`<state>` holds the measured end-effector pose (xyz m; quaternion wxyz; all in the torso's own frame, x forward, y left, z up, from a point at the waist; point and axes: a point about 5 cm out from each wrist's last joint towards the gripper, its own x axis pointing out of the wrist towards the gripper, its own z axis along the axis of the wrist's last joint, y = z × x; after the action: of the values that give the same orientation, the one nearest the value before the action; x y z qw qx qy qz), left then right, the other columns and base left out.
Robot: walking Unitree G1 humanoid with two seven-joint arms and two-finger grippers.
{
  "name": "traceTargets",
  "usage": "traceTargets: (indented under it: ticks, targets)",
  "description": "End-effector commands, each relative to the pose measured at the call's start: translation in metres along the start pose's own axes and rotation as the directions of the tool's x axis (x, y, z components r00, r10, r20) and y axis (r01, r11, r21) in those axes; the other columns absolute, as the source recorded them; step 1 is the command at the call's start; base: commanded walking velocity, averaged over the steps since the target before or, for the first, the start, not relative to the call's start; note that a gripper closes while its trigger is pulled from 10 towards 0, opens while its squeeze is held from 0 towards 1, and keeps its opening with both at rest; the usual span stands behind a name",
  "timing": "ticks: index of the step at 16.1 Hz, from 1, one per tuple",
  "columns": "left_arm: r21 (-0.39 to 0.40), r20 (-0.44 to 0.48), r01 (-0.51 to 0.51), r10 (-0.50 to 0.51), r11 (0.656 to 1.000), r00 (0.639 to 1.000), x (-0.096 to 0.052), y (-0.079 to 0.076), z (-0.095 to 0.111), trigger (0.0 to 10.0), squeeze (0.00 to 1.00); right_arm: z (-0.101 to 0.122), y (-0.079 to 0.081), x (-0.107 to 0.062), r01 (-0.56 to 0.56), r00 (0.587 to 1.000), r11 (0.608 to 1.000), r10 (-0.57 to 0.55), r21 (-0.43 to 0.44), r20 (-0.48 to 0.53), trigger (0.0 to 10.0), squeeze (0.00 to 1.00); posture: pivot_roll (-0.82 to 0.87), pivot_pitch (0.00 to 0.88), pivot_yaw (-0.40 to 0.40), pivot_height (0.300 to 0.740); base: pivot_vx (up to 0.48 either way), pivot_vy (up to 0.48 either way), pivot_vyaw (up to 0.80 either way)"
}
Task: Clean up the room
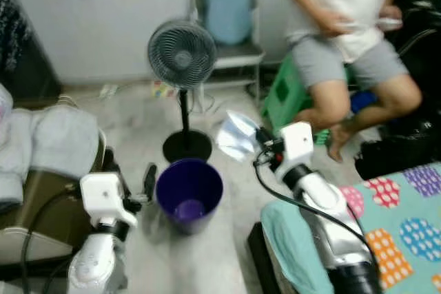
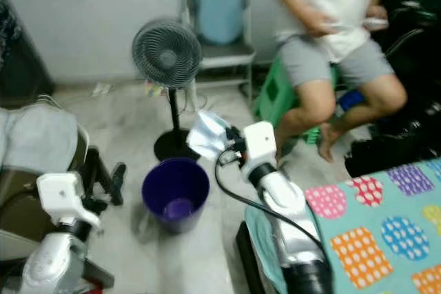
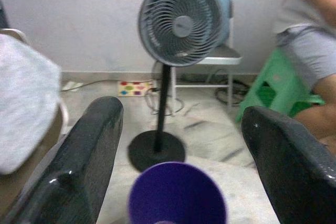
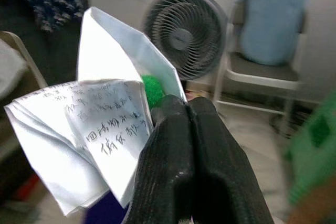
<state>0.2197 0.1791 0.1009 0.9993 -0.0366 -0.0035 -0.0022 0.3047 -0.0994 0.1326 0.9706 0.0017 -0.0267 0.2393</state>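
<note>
Right gripper (image 4: 181, 109) clamped on folded paper (image 1: 234, 135) above-right of purple bin (image 1: 189, 194), left gripper (image 3: 178, 145) wide open, empty; best released centred over rim.

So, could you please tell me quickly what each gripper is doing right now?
Left gripper: open, holding nothing, beside the purple bin.
Right gripper: closed on folded paper, raised just past the bin.

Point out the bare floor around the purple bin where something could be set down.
Bare floor lies in front of the round purple plastic bin, toward the robot, and behind the black pedestal fan up to the wall. Crowded: fan base right behind the bin, left hand beside it, seated person by the green plastic stool.
</note>
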Motion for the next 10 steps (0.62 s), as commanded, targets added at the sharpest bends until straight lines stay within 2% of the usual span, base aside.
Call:
traceTargets:
  ticks: [1,6,7,10]
  targets:
    - [0.011,0.007,0.001,-0.001,1.0,1.0,0.0013,-0.0021,0.0018,10.0,0.0,0.0006,-0.0059,-0.0023,0.011,1.0,1.0,-0.011,-0.014,-0.006,10.0,0.0,-0.11,0.042,-0.066,0.74,0.0,0.0,0.0]
    - [0.018,0.015,0.026,-0.026,1.0,1.0,0.0036,-0.0056,0.0034,10.0,0.0,0.0002,-0.0076,-0.0033,0.03,1.0,1.0,-0.03,0.002,-0.004,10.0,0.0,-0.11,0.049,-0.068,0.74,0.0,0.0,0.0]
    - [0.02,0.012,0.029,-0.029,0.999,1.0,0.0038,-0.0057,0.0032,10.0,0.0,-0.001,-0.007,-0.0035,0.033,0.999,0.999,-0.033,-0.03,-0.011,10.0,0.0,-0.11,0.049,-0.068,0.74,0.0,0.0,0.0]
    - [0.023,0.006,0.031,-0.031,0.999,0.999,0.0043,-0.0057,0.0033,10.0,0.0,0.0003,-0.0047,-0.004,0.022,1.0,0.999,-0.022,-0.05,-0.004,10.0,0.0,-0.12,0.061,-0.062,0.74,0.0,0.0,0.73]
